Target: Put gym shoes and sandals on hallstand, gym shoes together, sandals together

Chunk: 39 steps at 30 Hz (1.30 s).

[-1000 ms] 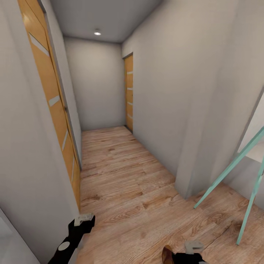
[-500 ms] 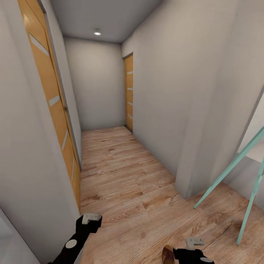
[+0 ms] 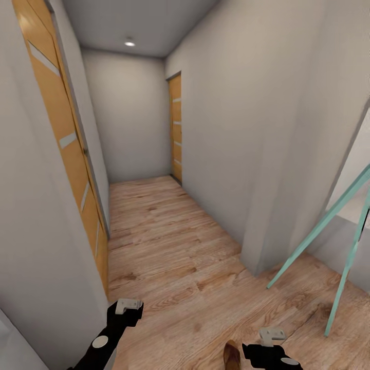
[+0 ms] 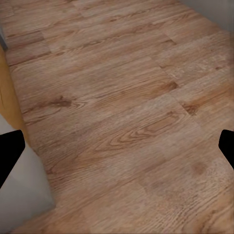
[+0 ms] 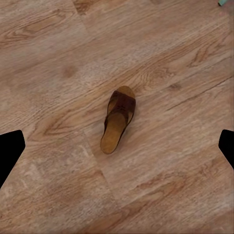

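Your left pincer (image 3: 128, 306) hangs over bare corridor floor (image 3: 169, 241), fingers spread wide apart. Your right pincer (image 3: 271, 336), equally spread, hovers above one brown sandal (image 5: 118, 119) lying flat on the planks, just peeking into your head view. Since half a second ago, your head camera has swung slightly.

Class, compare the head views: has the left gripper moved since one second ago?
Yes. The left gripper has moved forward and away from the orange door, out over the floor, though the camera shifted slightly too.
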### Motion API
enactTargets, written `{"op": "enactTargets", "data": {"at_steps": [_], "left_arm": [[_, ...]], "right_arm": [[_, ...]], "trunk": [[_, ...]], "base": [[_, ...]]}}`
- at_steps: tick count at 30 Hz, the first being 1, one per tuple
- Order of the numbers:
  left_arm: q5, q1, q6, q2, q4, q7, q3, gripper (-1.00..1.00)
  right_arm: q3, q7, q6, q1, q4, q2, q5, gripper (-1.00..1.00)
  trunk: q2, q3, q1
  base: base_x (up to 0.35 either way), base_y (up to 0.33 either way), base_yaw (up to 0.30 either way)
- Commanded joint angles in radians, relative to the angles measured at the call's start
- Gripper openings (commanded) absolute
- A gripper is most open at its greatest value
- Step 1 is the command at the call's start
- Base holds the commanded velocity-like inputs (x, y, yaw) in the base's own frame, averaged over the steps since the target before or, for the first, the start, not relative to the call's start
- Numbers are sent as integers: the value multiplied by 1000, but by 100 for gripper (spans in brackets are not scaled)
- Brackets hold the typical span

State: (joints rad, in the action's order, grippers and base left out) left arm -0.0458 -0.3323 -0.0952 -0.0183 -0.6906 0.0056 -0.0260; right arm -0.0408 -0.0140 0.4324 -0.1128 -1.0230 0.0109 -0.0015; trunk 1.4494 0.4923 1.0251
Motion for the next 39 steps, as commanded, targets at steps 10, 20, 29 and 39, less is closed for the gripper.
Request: {"op": "enactTargets", "data": {"at_steps": [10, 20, 29, 39], "left_arm": [[-5, -1, -3, 0, 0, 0, 0, 100], [-5, -1, -3, 0, 1, -4, 0, 100], [-5, -1, -4, 0, 3, -4, 0, 100], [-5, -1, -4, 0, 5, -4, 0, 100]], "right_arm": [[-1, -1, 5, 0, -3, 0, 0, 100], [-2, -1, 6, 0, -4, 1, 0, 100], [-2, -1, 5, 0, -5, 1, 0, 100], [-2, -2, 5, 1, -4, 1, 0, 100]], "trunk": [[22, 12, 11], [36, 32, 19], [99, 75, 54], [169, 121, 92]], "base": [[0, 0, -10], [0, 0, 0], [0, 0, 4], [0, 0, 62]]}}
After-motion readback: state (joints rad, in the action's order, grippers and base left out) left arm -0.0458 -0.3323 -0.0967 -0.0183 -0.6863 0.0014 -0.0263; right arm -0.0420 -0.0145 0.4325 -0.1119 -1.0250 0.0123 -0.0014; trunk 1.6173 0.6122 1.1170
